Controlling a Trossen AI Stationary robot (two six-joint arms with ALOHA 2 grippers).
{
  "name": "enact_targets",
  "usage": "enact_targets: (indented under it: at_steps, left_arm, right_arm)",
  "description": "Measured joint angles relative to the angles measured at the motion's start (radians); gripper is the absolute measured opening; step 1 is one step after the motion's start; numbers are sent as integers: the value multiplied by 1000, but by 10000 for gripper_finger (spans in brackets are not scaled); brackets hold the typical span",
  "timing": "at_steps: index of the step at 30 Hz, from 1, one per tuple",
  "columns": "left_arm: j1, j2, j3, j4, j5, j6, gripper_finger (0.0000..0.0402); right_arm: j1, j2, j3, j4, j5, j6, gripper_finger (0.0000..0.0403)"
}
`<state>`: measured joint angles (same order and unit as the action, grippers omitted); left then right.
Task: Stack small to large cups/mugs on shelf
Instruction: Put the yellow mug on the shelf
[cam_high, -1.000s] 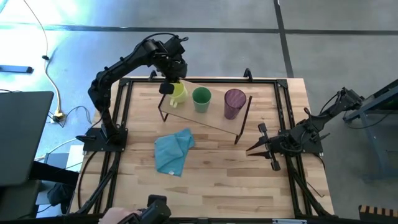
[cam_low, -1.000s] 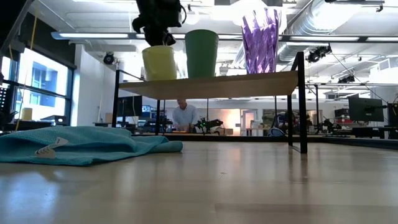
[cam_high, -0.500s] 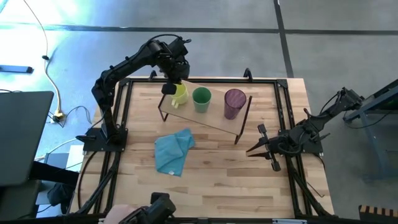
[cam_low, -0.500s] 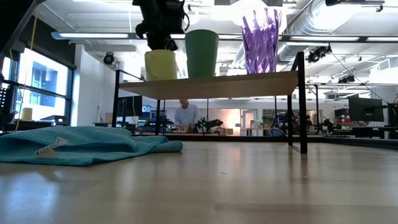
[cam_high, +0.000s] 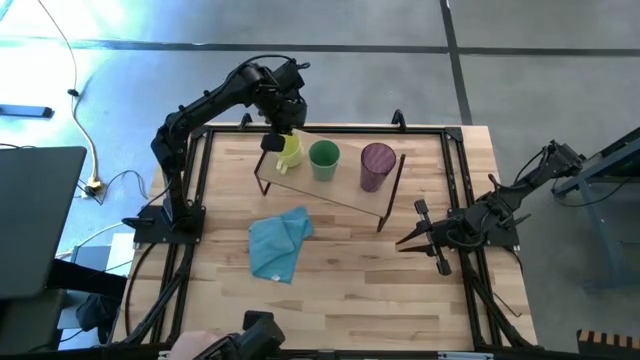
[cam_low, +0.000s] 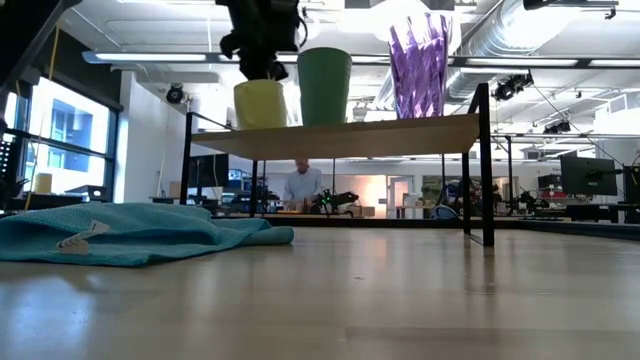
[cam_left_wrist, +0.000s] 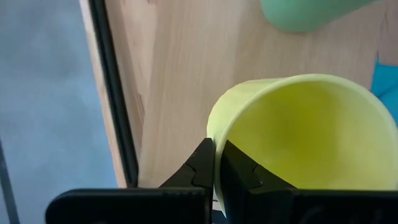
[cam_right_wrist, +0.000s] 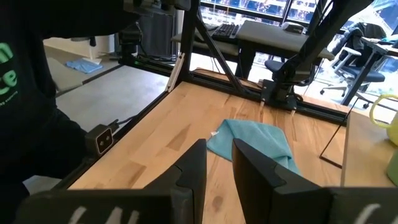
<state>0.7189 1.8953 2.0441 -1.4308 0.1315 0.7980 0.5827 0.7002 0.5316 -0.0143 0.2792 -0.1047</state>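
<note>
Up on the shelf (cam_high: 345, 192) stand three cups in a row. The yellow mug (cam_high: 289, 150) is at the shelf's left end, the green cup (cam_high: 324, 160) is just beside it in the middle, and the purple tumbler (cam_high: 377, 166) stands near the right end, a bit apart. All three are upright.

The left gripper (cam_high: 277, 131) is right over the yellow mug. Its two dark fingers (cam_left_wrist: 202, 163) are squeezed shut on the mug's rim, one outside the wall and one inside. From table height the mug's bottom looks to be sitting on the shelf board.

The shelf stands on thin dark legs near the far edge of the table (cam_high: 340, 290). A light blue cloth (cam_high: 279, 243) lies crumpled on the table in front of the shelf, toward the left.

The right gripper (cam_high: 427, 236) waits raised by the table's right edge, well apart from the cups. Its jaws stand a little apart and hold nothing.
</note>
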Motion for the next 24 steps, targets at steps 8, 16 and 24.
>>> enact_targets:
  at_steps: [8, 16, 24]
  left_arm:
    - [-7, 7, 1, -10, -22, -5, 0]
    - [-7, 8, 1, -10, -27, -20, 5]
    - [-7, 10, 1, -6, -31, -44, 29]
  right_arm:
    - [0, 4, -8, -5, 0, 21, 67]
    - [0, 8, -8, -5, -1, 19, 67]
    - [0, 8, -8, -5, -2, 20, 67]
